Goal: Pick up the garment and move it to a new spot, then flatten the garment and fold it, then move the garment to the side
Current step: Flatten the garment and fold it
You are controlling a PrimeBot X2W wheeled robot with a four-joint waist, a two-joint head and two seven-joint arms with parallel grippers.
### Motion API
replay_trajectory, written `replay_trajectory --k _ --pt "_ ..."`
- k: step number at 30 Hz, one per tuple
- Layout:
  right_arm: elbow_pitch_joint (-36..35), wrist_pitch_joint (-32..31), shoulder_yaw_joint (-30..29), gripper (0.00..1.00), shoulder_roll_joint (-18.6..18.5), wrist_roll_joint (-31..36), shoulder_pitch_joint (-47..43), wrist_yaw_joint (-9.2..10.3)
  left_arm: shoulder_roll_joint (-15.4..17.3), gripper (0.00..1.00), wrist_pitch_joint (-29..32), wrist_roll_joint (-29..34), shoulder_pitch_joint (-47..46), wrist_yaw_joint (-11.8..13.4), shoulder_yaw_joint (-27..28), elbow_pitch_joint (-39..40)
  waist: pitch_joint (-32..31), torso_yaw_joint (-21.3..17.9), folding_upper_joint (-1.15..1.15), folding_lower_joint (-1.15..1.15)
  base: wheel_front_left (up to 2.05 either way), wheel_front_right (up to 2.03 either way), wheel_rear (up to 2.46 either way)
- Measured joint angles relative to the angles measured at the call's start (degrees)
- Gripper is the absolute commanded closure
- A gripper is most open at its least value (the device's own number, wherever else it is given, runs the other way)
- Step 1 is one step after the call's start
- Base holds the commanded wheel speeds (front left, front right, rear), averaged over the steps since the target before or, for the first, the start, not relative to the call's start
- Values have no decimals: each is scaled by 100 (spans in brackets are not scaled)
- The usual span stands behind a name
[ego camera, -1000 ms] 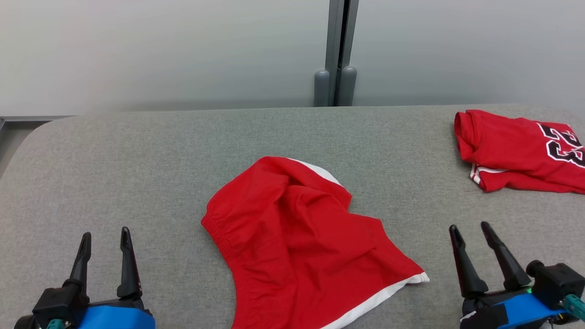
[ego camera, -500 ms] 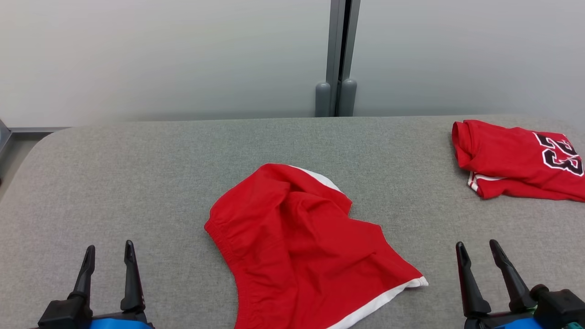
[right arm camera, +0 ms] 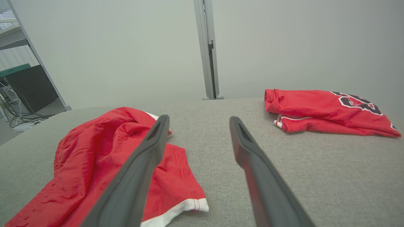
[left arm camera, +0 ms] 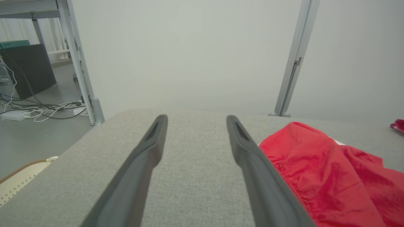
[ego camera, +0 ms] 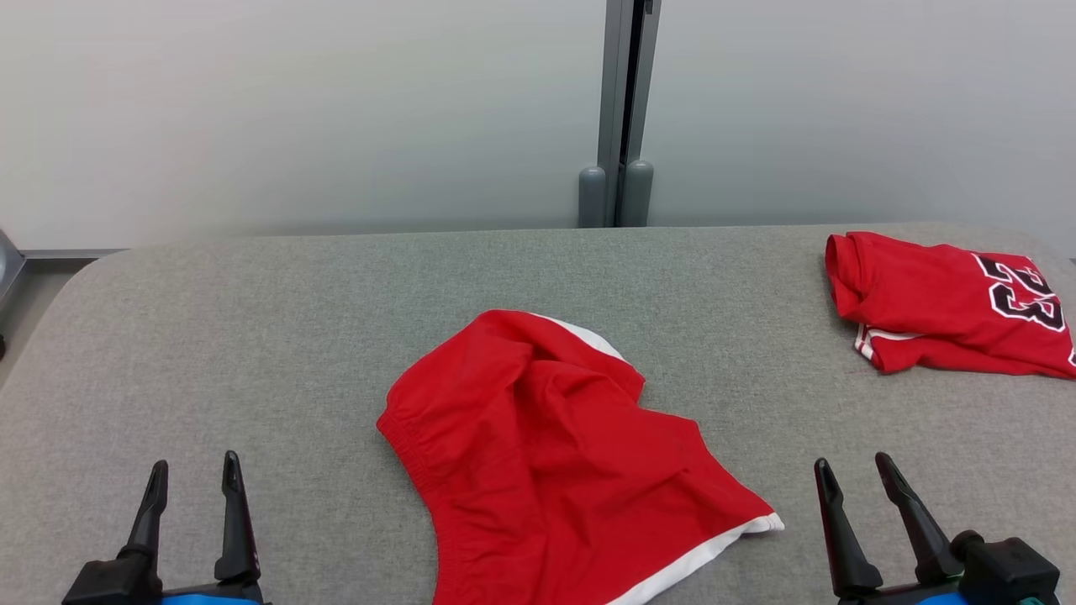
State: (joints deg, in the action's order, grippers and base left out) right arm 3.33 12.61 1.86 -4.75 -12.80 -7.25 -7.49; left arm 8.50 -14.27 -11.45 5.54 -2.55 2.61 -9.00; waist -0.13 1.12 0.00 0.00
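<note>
Both left gripper [ego camera: 194,460] and right gripper [ego camera: 851,460] stay spread; garment [ego camera: 555,454] lies unmoved.

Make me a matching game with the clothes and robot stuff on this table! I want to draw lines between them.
Things:
1. red shorts
2. number 23 jersey
3. left gripper
4. grey post

Where or how:
A. folded, at the far right of the table
B. standing upright behind the table
C. crumpled in the middle of the table
D. open, holding nothing, at the near left

Pairs: 1-C, 2-A, 3-D, 4-B
</note>
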Motion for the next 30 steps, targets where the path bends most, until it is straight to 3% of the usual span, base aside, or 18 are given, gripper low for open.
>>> replay_trajectory --k 10,19,30 --pt "79 -145 48 0 -3 1 14 0 22 0 114 -20 24 -56 -212 66 18 -29 0 0 0 0 0" --pt "907 -401 141 0 -169 63 541 0 -57 0 361 160 -68 -402 -1376 -399 150 -19 0 1 0 0 0" --pt "2349 -275 509 0 -244 -73 1122 0 131 0 553 -21 -155 -467 -2711 -1120 386 51 0 1 0 0 0"
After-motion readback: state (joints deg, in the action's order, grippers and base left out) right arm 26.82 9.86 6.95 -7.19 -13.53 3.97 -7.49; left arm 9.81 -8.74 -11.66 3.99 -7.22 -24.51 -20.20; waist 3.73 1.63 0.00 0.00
